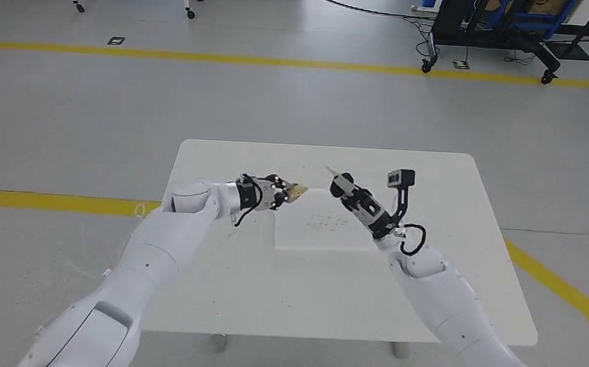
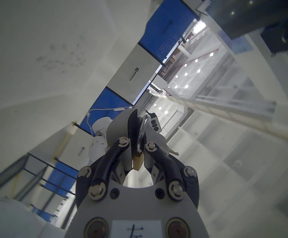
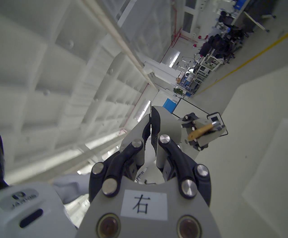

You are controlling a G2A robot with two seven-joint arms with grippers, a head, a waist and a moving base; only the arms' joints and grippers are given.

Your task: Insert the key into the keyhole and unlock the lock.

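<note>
My left gripper (image 1: 278, 193) is shut on a brass padlock (image 1: 294, 192), held above the table left of the middle. In the left wrist view the steel shackle (image 2: 144, 127) sits between the fingers and the brass body (image 2: 137, 161) lies toward the palm. My right gripper (image 1: 343, 183) is a short way to the padlock's right, apart from it and shut on a thin silver key (image 1: 330, 170). The right wrist view has the key (image 3: 150, 107) edge-on at the shut fingertips, with the padlock (image 3: 201, 131) beyond in the other gripper. What looks like the key tip (image 2: 172, 152) pokes past my left fingers.
Both grippers hover over a white table (image 1: 429, 291) with a white mat (image 1: 317, 233) at its middle, speckled with small marks. A small black camera mount (image 1: 402, 179) sticks up from the right arm.
</note>
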